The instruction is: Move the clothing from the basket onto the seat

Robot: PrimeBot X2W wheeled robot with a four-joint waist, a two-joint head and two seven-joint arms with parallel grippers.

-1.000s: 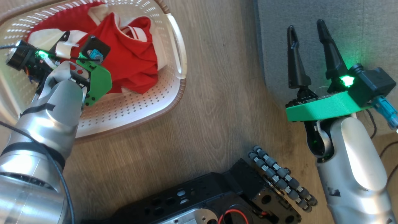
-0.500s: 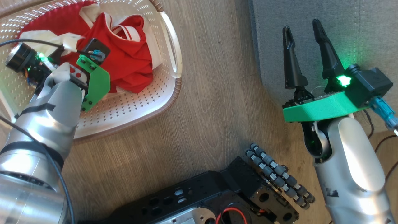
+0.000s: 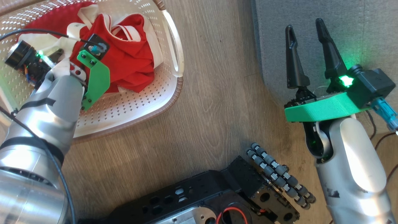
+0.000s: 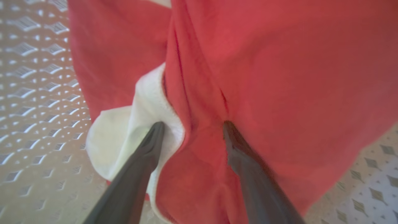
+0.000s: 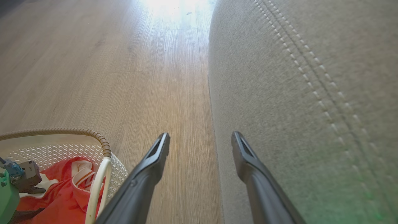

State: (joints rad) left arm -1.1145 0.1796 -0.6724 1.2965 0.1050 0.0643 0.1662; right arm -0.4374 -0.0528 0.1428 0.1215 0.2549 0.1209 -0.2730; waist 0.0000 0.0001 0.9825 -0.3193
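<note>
Your left claw (image 4: 192,123) is wide open, tips just over the red clothing (image 4: 279,62) inside the basket (image 3: 140,102); your right claw (image 3: 304,25) hangs open too, empty. Pinch too shallow and you'll probably lose that fold.

The clothing (image 3: 130,59) lies in the basket (image 3: 140,102) on the floor (image 3: 214,93); the seat (image 3: 367,18) stands right of the basket, floor between them.

Head camera steeply downward; left wrist close on clothing (image 4: 279,62); basket (image 3: 179,93) in all views.

A brown wood-grain plank floor (image 3: 217,102) catches bright glare at its far end.
</note>
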